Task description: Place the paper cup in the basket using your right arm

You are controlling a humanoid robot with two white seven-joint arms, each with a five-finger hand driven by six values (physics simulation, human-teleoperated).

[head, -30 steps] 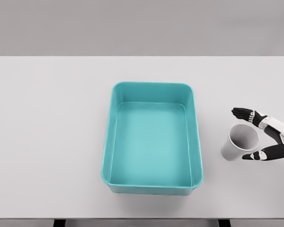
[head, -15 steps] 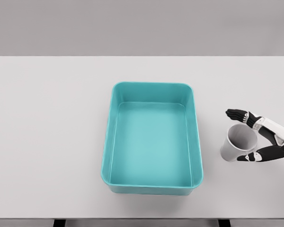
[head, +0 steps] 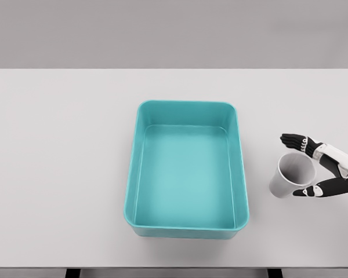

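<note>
Your right hand (head: 320,168) enters at the right edge with most of its arm cut off, fingers spread wide on either side of the paper cup (head: 292,175); you cannot tell whether they touch it. The cup stands on the white table (head: 58,150), right of the teal basket (head: 187,168), under a plain grey backdrop.

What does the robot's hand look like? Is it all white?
Not all white. The right hand has slim black fingers with small pale marks at the joints, while the wrist and forearm behind it are white. No cables show.
</note>
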